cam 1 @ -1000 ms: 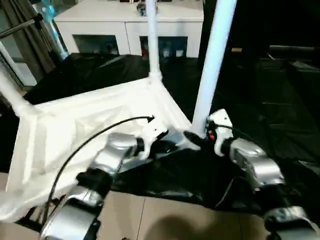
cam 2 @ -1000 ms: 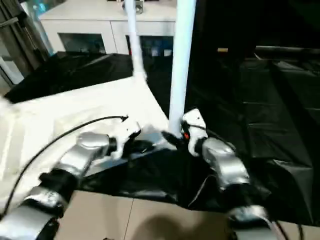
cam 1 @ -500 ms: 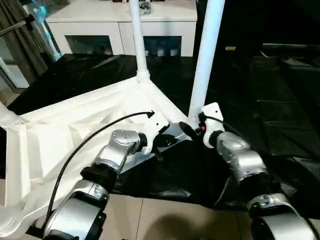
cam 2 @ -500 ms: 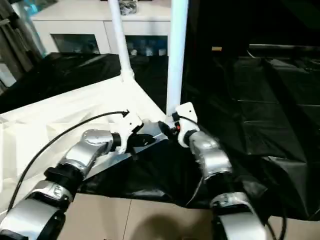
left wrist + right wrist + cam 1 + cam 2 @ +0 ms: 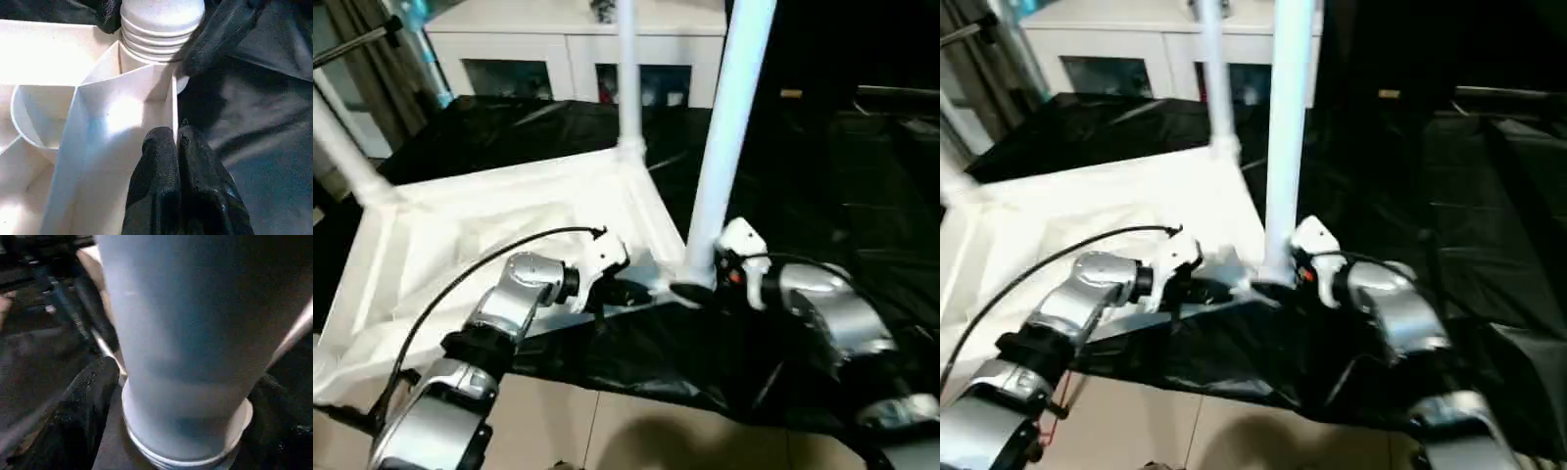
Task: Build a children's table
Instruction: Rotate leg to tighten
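Left tool (image 5: 177, 139) pinches tabletop (image 5: 98, 122) rim; right tool (image 5: 181, 431) straddles leg (image 5: 181, 342).

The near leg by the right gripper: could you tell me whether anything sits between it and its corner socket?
Nothing visible does. The leg already stands upright in the tabletop's near corner, with the right gripper around its base and the left gripper pinching the rim beside it.

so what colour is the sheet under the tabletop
Black, glossy and crinkled sheet; clearest in the left eye view.
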Available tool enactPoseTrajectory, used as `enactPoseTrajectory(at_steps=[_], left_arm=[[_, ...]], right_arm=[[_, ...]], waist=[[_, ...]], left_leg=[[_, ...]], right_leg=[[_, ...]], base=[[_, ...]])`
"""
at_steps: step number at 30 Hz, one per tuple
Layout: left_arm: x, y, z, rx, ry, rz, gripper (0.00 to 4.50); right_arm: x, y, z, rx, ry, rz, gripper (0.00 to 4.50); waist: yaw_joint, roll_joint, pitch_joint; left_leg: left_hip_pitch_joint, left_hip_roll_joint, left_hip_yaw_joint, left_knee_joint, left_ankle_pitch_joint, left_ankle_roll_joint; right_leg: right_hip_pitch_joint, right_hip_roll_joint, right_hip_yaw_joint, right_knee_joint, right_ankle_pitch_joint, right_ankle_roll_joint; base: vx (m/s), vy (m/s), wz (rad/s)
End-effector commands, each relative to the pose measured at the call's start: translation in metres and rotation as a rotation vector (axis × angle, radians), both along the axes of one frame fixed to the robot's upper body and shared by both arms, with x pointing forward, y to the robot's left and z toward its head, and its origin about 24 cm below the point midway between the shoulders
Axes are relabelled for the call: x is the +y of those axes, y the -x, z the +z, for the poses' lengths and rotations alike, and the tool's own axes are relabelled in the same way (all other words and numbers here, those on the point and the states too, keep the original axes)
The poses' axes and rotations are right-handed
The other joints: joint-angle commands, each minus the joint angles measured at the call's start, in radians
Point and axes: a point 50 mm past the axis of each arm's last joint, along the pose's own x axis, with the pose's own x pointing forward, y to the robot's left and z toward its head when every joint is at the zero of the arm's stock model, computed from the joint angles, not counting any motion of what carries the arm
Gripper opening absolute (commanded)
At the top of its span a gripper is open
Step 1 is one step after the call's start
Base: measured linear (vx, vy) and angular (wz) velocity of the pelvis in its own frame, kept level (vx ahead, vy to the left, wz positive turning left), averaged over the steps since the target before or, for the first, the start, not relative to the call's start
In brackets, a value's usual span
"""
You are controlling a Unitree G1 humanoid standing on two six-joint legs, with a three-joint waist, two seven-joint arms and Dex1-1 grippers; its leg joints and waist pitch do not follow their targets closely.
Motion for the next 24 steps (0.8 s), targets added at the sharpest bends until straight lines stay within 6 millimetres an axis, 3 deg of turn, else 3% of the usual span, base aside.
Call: enactPoseTrajectory(at_steps=[1,5,10,16,19,20,24], left_arm=[[-0.009,0.002,0.014,-0.031,0.056,-0.090,0.00],[-0.004,0.004,0.015,-0.018,0.053,-0.114,0.00],[0.000,0.005,0.015,-0.010,0.047,-0.121,0.00],[-0.009,-0.001,0.011,-0.040,0.048,-0.026,0.00],[-0.016,-0.007,0.009,-0.059,0.043,0.063,0.00],[-0.020,-0.009,0.009,-0.065,0.050,0.092,0.00],[-0.030,-0.017,0.009,-0.102,0.056,0.189,0.00]], right_arm=[[0.010,0.009,0.002,0.030,-0.029,0.119,3.69],[0.004,0.011,0.006,0.026,-0.029,0.128,3.37],[0.004,0.014,0.004,0.042,-0.037,0.126,2.94],[0.016,0.018,-0.016,0.072,-0.047,0.045,2.78],[0.022,0.011,-0.027,0.055,-0.034,-0.087,2.76],[0.024,0.006,-0.033,0.047,-0.018,-0.166,2.76],[0.031,-0.005,-0.044,0.033,-0.001,-0.355,2.75]], waist=[[-0.002,-0.011,-0.064],[0.003,-0.012,-0.063],[0.004,-0.012,-0.063],[0.003,-0.014,-0.064],[-0.004,-0.018,-0.062],[-0.010,-0.017,-0.058],[-0.034,-0.016,-0.055]], left_leg=[[0.022,0.038,-0.013,-0.069,-0.214,0.103],[0.024,0.039,-0.014,-0.072,-0.233,0.079],[0.023,0.038,-0.014,-0.072,-0.229,0.068],[0.022,0.037,-0.014,-0.070,-0.209,0.073],[0.022,0.034,-0.016,-0.073,-0.234,0.055],[0.024,0.031,-0.016,-0.075,-0.263,0.040],[0.026,0.028,-0.022,-0.078,-0.317,0.014]], right_leg=[[0.050,-0.038,0.039,-0.052,-0.159,-0.260],[0.047,-0.039,0.040,-0.057,-0.212,-0.245],[0.047,-0.038,0.041,-0.057,-0.214,-0.237],[0.045,-0.038,0.040,-0.055,-0.196,-0.240],[0.046,-0.040,0.038,-0.062,-0.251,-0.225],[0.044,-0.040,0.038,-0.069,-0.311,-0.208],[0.040,-0.039,0.035,-0.079,-0.400,-0.176]], base=[[0.000,0.000,0.00],[0.000,0.000,0.00],[0.000,0.000,0.00],[0.000,0.000,0.00],[0.000,0.000,0.00],[0.000,0.000,0.00],[0.000,0.000,0.00]])
